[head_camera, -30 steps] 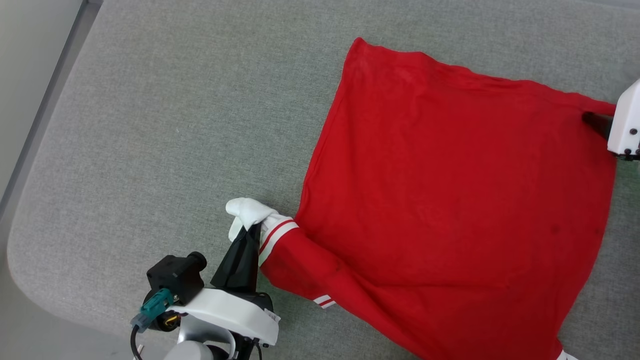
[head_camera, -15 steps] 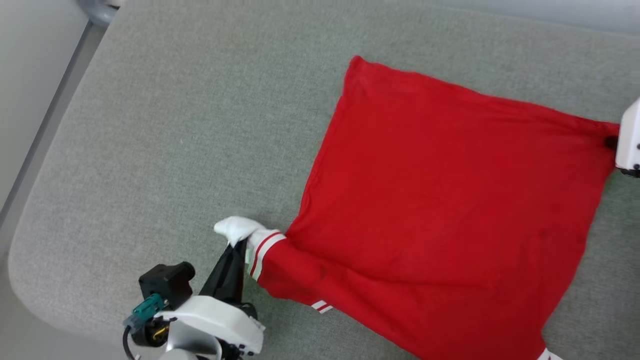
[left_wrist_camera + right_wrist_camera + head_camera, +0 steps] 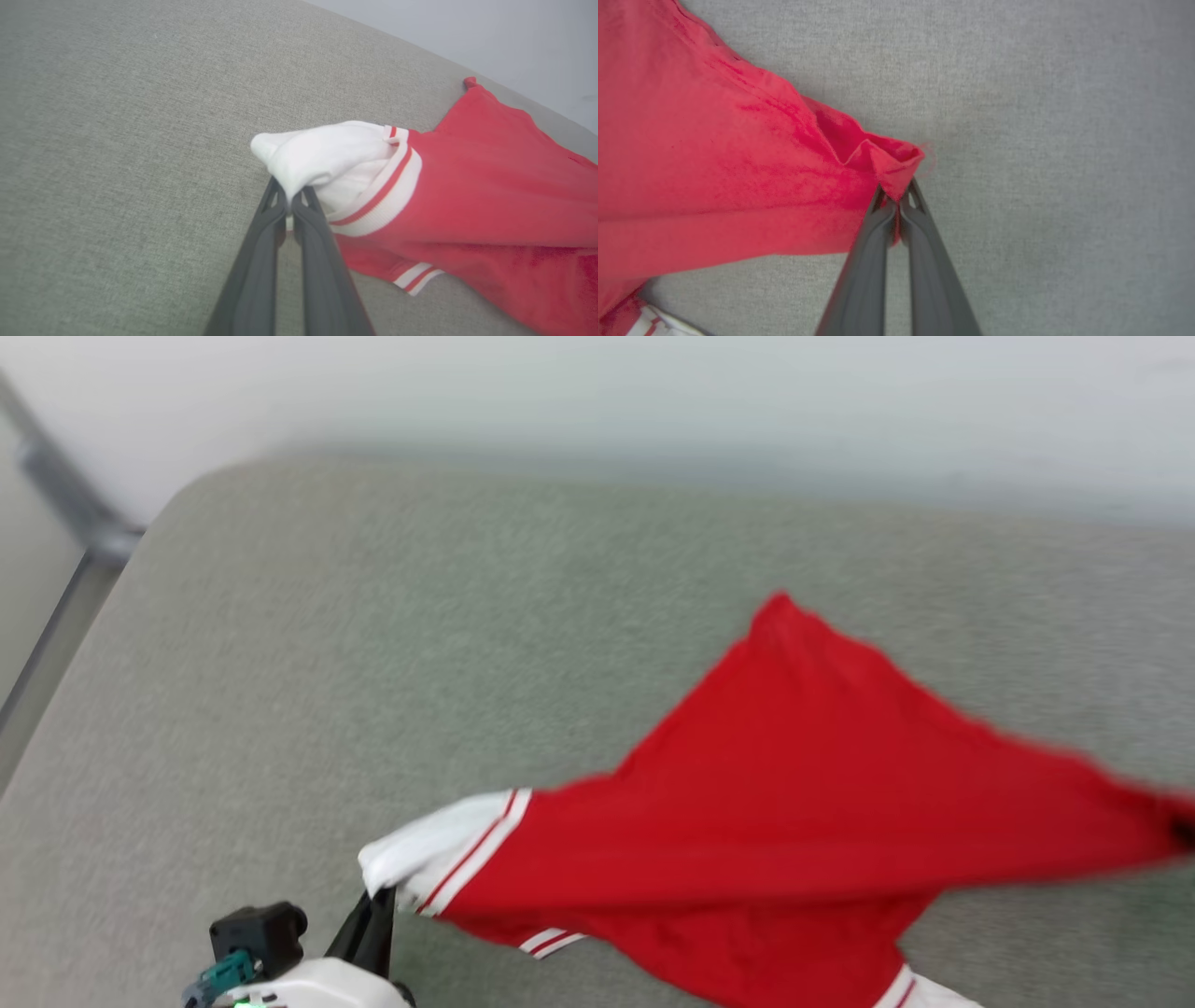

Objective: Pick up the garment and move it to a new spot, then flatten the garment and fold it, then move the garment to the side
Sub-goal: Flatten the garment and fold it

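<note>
The garment is bright red with white, red-striped cuffs; it hangs stretched between my two grippers over the grey cushion, with its far corner still resting on the fabric surface. My left gripper at the lower left is shut on the white end of a sleeve; the left wrist view shows both fingers pinched together on that white cloth. My right gripper is shut on a folded red corner of the garment, at the right edge of the head view.
The grey upholstered cushion spreads left and behind the garment, with a rounded corner at the far left. A pale wall rises behind it, and a grey bar runs down the left edge.
The right gripper has shut on the garment's red corner. The right gripper has lifted that corner of the garment off the cushion. The head camera has tilted up, bringing the wall into view.
</note>
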{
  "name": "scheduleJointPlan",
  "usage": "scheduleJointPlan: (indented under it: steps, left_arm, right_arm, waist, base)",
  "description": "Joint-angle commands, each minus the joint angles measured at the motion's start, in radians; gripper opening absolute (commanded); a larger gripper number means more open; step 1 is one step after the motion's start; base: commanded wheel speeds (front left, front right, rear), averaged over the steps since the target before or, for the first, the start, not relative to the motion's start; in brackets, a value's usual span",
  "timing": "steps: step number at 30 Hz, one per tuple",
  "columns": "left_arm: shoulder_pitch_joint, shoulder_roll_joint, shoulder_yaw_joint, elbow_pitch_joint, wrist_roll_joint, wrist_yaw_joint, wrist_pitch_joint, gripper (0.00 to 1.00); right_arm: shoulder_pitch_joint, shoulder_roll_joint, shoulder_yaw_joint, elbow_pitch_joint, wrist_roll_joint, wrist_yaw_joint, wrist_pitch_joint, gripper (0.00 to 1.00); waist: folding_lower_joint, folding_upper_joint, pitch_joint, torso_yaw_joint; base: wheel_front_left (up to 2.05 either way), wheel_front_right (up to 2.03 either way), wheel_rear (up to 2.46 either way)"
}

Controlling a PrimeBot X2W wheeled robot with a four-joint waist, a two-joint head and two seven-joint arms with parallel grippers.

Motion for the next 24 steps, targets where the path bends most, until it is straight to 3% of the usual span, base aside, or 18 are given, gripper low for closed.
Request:
scheduleJointPlan:
  steps: [1,5,10,14,16,17,18,24]
  left_arm:
    - [0.020,0.007,0.008,-0.004,-0.007,0.010,0.006,0.00]
    - [0.071,0.021,0.015,-0.010,-0.022,0.025,0.027,0.00]
    - [0.113,0.033,0.016,-0.019,-0.037,0.036,0.048,0.00]
    - [0.126,0.039,0.013,-0.025,-0.040,0.042,0.060,0.00]
    - [0.128,0.041,0.012,-0.029,-0.040,0.044,0.064,0.00]
    - [0.128,0.041,0.011,-0.030,-0.040,0.044,0.065,0.00]
    - [0.127,0.042,0.010,-0.032,-0.039,0.046,0.067,0.00]
    - [0.129,0.047,0.006,-0.048,-0.036,0.053,0.073,0.00]
  right_arm:
    - [0.094,0.025,-0.031,-0.047,0.006,-0.002,0.005,0.00]
    - [0.335,0.112,-0.140,-0.193,-0.010,-0.002,0.028,0.00]
    - [0.576,0.266,-0.238,-0.347,-0.039,-0.001,0.065,0.00]
    - [0.697,0.397,-0.286,-0.419,-0.053,-0.001,0.080,0.00]
    - [0.734,0.428,-0.294,-0.433,-0.066,-0.001,0.070,0.00]
    - [0.746,0.444,-0.295,-0.432,-0.058,-0.001,0.065,0.20]
    - [0.748,0.456,-0.300,-0.435,-0.044,-0.001,0.044,1.00]
    - [0.710,0.473,-0.299,-0.425,-0.036,-0.001,-0.141,1.00]
  waist:
    - [0.0000,-0.0001,-0.070,-0.068]
    - [0.0000,-0.0001,-0.111,-0.109]
    - [0.0000,-0.0001,-0.142,-0.141]
    - [0.0000,-0.0001,-0.152,-0.150]
    - [0.0000,-0.0001,-0.153,-0.153]
    - [0.0000,-0.0001,-0.154,-0.154]
    - [0.0000,-0.0001,-0.154,-0.155]
    - [0.0000,-0.0001,-0.165,-0.157]
  base:
    - [0.00,0.00,0.00]
    - [0.00,0.00,0.00]
    - [0.00,0.00,0.00]
    - [0.00,0.00,0.00]
    - [0.00,0.00,0.00]
    - [0.00,0.00,0.00]
    - [0.00,0.00,0.00]
    - [0.00,0.00,0.00]
